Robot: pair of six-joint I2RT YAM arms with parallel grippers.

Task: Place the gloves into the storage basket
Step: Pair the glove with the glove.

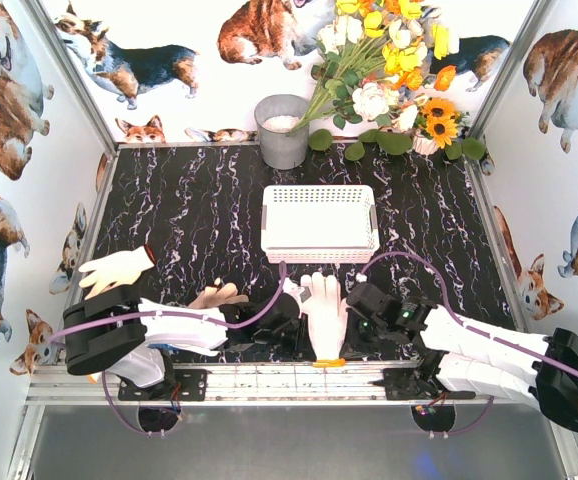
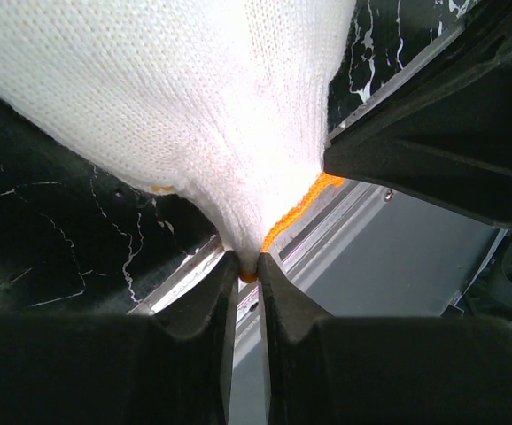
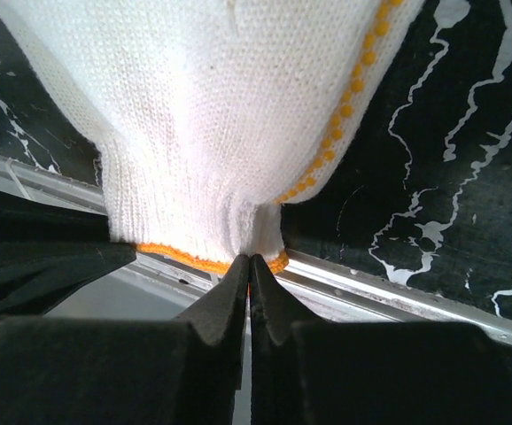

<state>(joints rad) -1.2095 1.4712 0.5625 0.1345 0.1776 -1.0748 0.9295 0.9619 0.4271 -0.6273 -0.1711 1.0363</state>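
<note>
The left pincer (image 2: 247, 266) is closed tight, its two black fingers pinching a fold of a glove (image 1: 325, 312) right at the orange cuff edge. The right pincer (image 3: 250, 258) is shut just as hard on the same cuff from the other side, with a scrap of white knit and orange trim squeezed between its tips. Both arms lean in from their own sides and meet low at the near edge of the desk (image 1: 189, 200), just above the metal rail (image 1: 269, 382).

The glove lies flat between them on the black marbled top, cuff at the rail and fingers pointing away toward the basket (image 1: 319, 250). Its fingertips end just short of the basket's front wall. The basket sits squarely in the middle of the desk.

A second glove (image 1: 117, 270) lies off to the left, near the wall. A third glove (image 1: 216, 296) peeks out from under the left arm. A grey bucket (image 1: 282, 135) stands behind the basket at the back, with flowers (image 1: 389, 70) beside it
</note>
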